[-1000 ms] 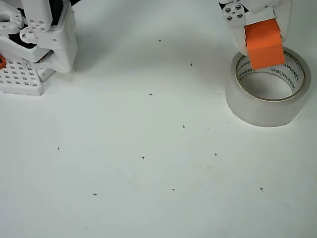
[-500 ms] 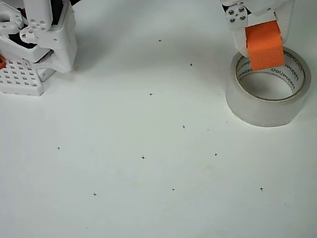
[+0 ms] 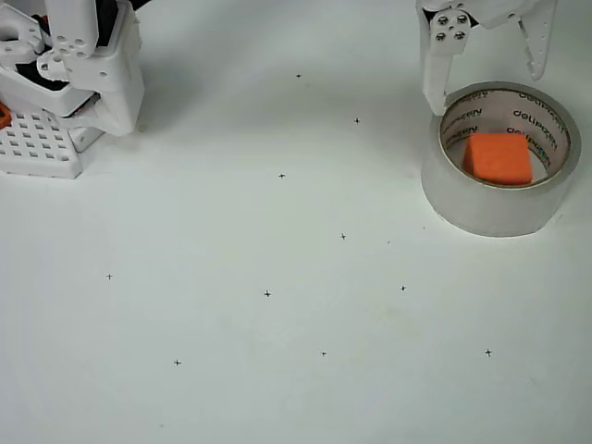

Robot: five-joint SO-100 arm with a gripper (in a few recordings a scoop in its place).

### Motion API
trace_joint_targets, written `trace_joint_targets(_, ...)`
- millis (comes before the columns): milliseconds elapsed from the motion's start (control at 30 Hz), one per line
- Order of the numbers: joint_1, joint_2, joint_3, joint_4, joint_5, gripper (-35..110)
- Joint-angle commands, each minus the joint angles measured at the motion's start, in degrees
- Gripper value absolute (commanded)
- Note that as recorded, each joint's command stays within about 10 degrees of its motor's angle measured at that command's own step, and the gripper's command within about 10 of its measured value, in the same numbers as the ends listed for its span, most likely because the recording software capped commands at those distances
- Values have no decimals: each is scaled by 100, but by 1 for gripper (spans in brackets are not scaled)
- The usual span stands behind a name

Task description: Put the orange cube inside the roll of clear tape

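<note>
The orange cube (image 3: 499,158) lies flat on the table inside the hole of the roll of clear tape (image 3: 444,185), at the right of the overhead view. The roll is a wide translucent ring with a whitish core bearing dark lettering. My white gripper (image 3: 483,86) hangs over the roll's far rim with its fingers spread apart. It is open and holds nothing. One finger (image 3: 434,83) reaches down beside the roll's upper left edge; the other finger (image 3: 537,42) is above the upper right rim.
The arm's white base (image 3: 79,65) stands at the top left, with a white perforated block (image 3: 37,146) in front of it. Small black cross marks dot the white table (image 3: 277,324).
The gripper was shut on the orange cube above the roll's far rim. It has opened, and the cube has dropped into the roll's hole.
</note>
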Motion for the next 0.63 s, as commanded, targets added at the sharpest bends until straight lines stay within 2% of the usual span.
trace_joint_targets(0, 9, 229, -422, 26, -141, 41)
trace_joint_targets(600, 105, 343, -422, 35, -202, 41)
